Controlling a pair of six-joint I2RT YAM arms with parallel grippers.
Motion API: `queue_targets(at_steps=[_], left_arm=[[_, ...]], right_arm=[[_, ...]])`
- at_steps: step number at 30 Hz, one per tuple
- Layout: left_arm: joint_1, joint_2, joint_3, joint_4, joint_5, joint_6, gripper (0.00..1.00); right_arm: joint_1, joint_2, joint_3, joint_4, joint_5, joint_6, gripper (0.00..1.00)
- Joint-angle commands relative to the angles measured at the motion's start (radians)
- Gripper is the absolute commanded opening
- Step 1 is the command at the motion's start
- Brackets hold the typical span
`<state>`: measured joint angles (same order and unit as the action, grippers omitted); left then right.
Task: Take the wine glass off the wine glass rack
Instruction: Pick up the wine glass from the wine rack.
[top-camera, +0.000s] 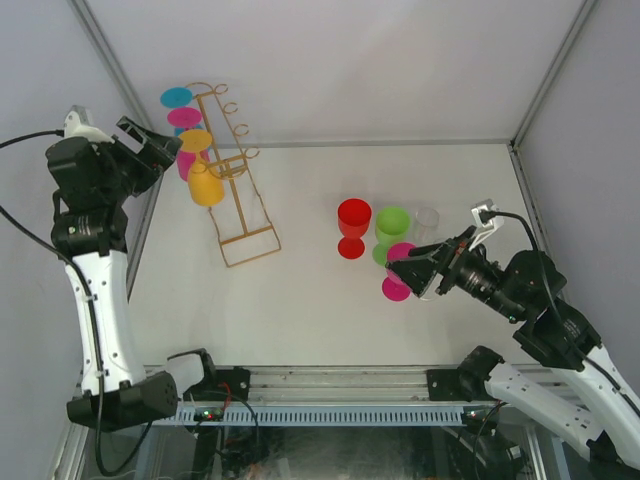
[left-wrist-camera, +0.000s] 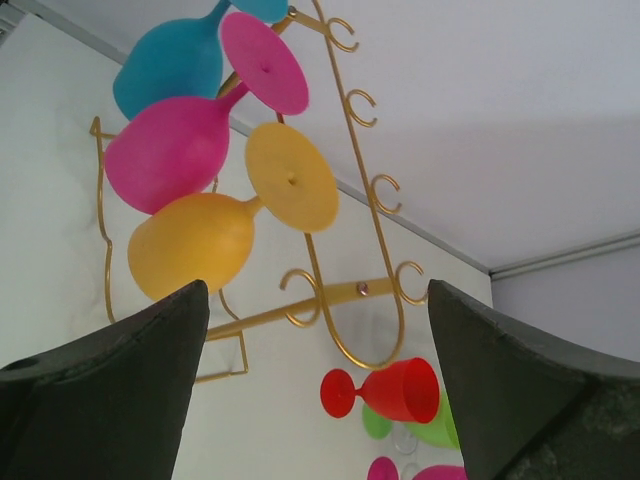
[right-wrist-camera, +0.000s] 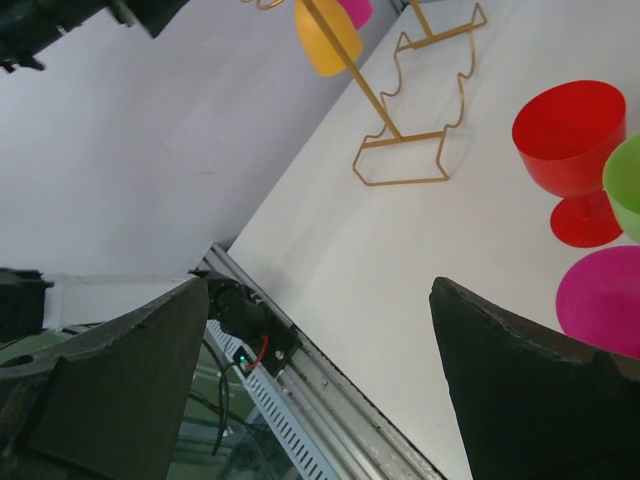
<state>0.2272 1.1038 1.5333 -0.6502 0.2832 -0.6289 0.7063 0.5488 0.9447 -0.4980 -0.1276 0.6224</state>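
Partly done: red glass (top-camera: 352, 222), green glass (top-camera: 392, 225), pink glass (top-camera: 397, 291), prob. a clear one (top-camera: 427, 222) off, on table (top-camera: 300, 300); 3 left on rack (top-camera: 240, 190). L gripper (top-camera: 160, 143), R gripper (top-camera: 408, 278) spread wide, empty.

cropped by the left wrist view's top edge: blue glass (left-wrist-camera: 165, 65). half hidden there behind red glass (left-wrist-camera: 400, 390): green glass (left-wrist-camera: 436, 434). overhead, partly covered by right gripper (top-camera: 406, 278): tabletop magenta glass (top-camera: 395, 290).

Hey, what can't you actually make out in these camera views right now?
- Top view: right tool covers part of the magenta glass; contact unclear.
- Top view: clear glass too faint for detail.
- Left wrist: blue glass cut off by top edge.
- Right wrist: rack top cut off by upper edge.
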Motion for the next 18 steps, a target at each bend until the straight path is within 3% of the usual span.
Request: queue_targets(at_steps=[1, 10, 15, 18], left_arm=[[0.04, 0.056, 0.007, 0.082, 0.03, -0.037, 0.92], [0.072, 0.149, -0.004, 0.137, 0.061, -0.081, 0.89], [0.073, 0.195, -0.037, 0.217, 0.118, -0.139, 0.84], [0.072, 0.22, -0.051, 0.266, 0.159, -0.176, 0.81]], right_arm=[[-0.005, -0.019, 0.006, 0.064, -0.043, 0.049, 0.92], [-0.005, -0.035, 0.006, 0.04, -0.004, 0.053, 0.92], [-0.005, -0.019, 0.007, 0.087, -0.104, 0.051, 0.92], [-0.005, -0.02, 0.007, 0.087, -0.069, 0.077, 1.0]])
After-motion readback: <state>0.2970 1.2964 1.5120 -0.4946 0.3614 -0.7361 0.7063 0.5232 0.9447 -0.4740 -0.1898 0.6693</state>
